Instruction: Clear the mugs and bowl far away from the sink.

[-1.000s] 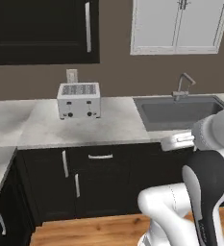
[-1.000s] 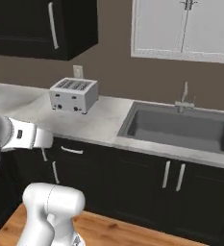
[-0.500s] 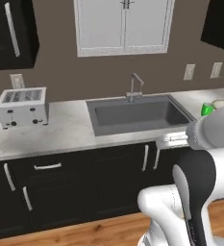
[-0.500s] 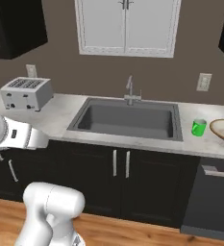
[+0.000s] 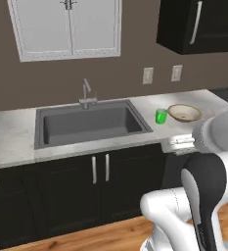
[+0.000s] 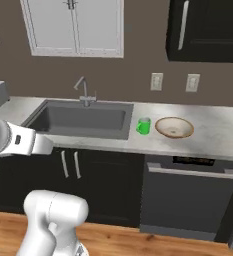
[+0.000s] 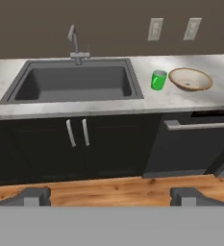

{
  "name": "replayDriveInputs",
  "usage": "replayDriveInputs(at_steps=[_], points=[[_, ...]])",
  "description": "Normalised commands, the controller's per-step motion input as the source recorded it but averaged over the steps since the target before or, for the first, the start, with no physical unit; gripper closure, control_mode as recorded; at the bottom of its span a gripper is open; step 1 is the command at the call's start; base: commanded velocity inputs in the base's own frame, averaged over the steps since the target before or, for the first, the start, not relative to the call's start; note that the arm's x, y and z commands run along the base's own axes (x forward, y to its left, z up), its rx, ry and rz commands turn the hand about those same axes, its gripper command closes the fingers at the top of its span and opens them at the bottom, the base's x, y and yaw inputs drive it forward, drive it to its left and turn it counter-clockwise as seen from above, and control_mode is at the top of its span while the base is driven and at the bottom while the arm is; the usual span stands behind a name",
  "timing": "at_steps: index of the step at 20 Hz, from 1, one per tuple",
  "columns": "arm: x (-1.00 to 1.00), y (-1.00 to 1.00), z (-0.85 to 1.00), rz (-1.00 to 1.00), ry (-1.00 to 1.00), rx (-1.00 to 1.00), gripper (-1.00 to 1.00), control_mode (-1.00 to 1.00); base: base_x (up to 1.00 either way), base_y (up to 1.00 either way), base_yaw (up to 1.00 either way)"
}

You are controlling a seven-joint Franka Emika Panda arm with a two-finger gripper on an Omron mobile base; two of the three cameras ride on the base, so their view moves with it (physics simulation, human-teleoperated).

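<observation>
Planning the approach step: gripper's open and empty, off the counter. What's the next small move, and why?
Probably reach forward toward the bright green cylindrical mug. It stands on the counter just right of the dark grey recessed sink, nearer it than the wide cream-tan bowl, and the open gripper is well short of the counter.

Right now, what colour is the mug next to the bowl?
Bright green mug, clearest in the hand view, standing just left of the bowl.
</observation>
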Motion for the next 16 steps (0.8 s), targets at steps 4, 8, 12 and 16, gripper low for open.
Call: replayDriveInputs(at_steps=[4,8,12,16], points=[[0.00,0.00,0.00,0.00,0.00,0.00,-1.00,1.00,0.46,-0.17,-0.48],[0.00,0.00,0.00,0.00,0.00,0.00,-1.00,1.00,0.75,-0.02,-0.59],[0.00,0.00,0.00,0.00,0.00,0.00,-1.00,1.00,0.86,-0.01,-0.52],[0.00,0.00,0.00,0.00,0.00,0.00,-1.00,1.00,1.00,0.10,-0.28]])
